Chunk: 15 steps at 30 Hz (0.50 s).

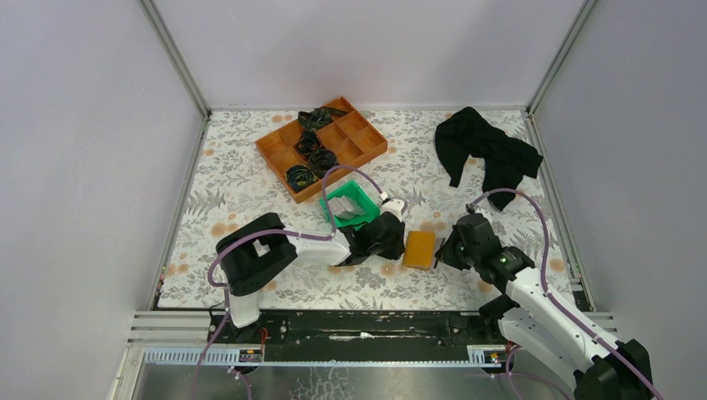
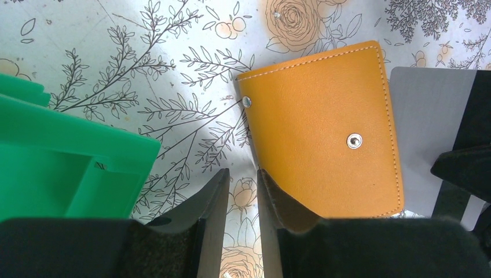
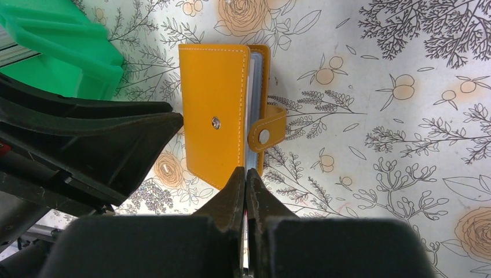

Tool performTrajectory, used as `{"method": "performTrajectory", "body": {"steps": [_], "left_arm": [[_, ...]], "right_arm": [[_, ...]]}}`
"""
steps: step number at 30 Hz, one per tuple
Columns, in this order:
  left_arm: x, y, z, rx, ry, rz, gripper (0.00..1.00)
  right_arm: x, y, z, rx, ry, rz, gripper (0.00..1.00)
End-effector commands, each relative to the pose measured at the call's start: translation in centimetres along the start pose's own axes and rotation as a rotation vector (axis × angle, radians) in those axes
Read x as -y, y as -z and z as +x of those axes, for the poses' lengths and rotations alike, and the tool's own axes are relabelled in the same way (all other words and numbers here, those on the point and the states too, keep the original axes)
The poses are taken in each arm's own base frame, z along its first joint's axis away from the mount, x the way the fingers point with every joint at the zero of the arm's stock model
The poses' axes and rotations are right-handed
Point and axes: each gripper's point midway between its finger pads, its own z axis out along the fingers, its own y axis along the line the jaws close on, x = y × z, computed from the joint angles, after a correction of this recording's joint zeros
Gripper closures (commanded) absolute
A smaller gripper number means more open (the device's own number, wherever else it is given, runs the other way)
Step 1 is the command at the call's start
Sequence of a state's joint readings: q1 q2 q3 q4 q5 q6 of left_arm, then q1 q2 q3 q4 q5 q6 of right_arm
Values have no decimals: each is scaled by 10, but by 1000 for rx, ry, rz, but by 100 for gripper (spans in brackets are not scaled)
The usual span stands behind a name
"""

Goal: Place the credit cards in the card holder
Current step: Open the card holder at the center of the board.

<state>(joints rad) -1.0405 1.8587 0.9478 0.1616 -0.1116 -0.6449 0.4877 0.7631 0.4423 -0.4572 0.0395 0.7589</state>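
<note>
Right wrist view shows the right gripper point(image 3: 246, 176) with jaws pressed together on a thin grey card point(image 2: 425, 124), held edge-on just at the near corner of the orange card holder point(image 3: 214, 116). The holder lies flat on the tabletop point(image 3: 376, 116) between the two arms, its snap tab point(image 3: 266, 130) undone and pale sleeves showing at the open edge. At its other side sits the left gripper point(image 2: 242, 174), jaws slightly spread and empty, one finger seemingly against the holder's corner. By my judgement this card is not yet slotted in. Farther off, a green bin point(image 1: 354, 193) seems to hold more cards point(image 1: 347, 213), so most of the job remains.
</note>
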Motion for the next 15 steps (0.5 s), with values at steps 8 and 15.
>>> {"method": "performTrajectory", "body": {"steps": [8, 15], "left_arm": [[-46, -1, 76, -234, -40, -137, 68], [-46, -3, 76, -239, -41, -136, 68]], "right_arm": [[0, -5, -2, 10, 14, -18, 100], [2, -7, -1, 6, 17, -13, 100]]}}
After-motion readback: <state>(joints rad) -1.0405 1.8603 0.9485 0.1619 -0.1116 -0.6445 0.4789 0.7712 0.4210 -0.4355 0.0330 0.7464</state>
